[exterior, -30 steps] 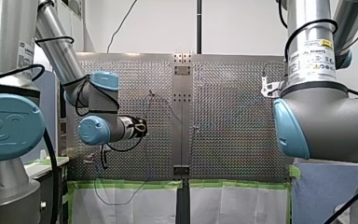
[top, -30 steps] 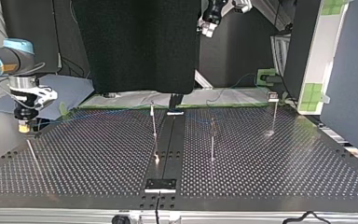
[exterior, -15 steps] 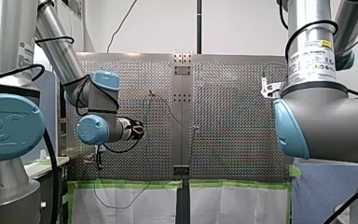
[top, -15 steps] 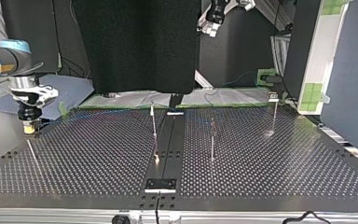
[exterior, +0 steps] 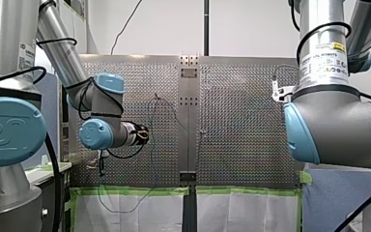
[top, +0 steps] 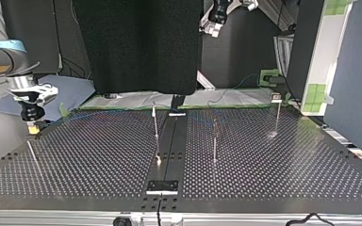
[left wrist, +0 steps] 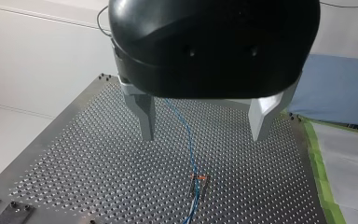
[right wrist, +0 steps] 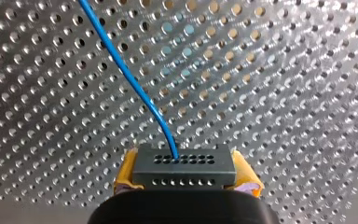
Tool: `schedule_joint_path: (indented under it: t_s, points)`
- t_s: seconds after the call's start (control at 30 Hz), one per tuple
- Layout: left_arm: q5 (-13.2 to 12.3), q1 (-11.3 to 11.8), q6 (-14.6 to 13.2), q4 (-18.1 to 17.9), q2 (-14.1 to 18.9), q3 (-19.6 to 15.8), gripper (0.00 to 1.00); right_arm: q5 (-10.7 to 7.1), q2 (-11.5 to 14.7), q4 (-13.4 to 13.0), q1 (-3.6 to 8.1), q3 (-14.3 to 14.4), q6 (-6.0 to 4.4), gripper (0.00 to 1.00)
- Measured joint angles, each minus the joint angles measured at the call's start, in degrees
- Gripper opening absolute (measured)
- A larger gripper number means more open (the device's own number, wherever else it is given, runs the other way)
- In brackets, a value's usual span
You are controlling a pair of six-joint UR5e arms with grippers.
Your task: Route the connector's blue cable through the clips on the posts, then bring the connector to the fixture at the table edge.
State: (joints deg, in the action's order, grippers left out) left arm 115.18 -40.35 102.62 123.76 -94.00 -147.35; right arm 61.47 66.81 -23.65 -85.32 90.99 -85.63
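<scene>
Our right gripper [right wrist: 186, 179] clamps the connector [right wrist: 185, 164] near a corner of the table [top: 99, 155]; our left gripper [left wrist: 204, 121] gapes empty. A taut cable [right wrist: 126, 74] could twist the connector loose.

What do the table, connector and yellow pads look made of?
Table: bare metal, probably aluminium, with a dull sheen and punched holes. Connector: matte dark grey, likely moulded plastic, given its neat pin holes. Pads: yellow, matte, perhaps rubber; unsure.

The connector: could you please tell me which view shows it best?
The right wrist view: the connector sits close up in my right pincer, with its pin holes and blue cable clear. In the top view it is too small to make out under that pincer; the front and left wrist views do not show it.
</scene>
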Motion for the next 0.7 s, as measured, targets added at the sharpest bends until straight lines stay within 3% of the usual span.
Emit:
schedule_joint_path:
  t_s: [0.2,0.7]
  points:
    - [0.0,0.0,0.0,0.0,0.0,0.0,1.0,-2.16,-1.6,0.6,0.37,-1.0,0.19,0.0]
    - [0.1,0.0,-0.1,0.0,0.0,0.0,1.0,-0.57,-2.1,1.4,0.99,-2.5,0.14,0.0]
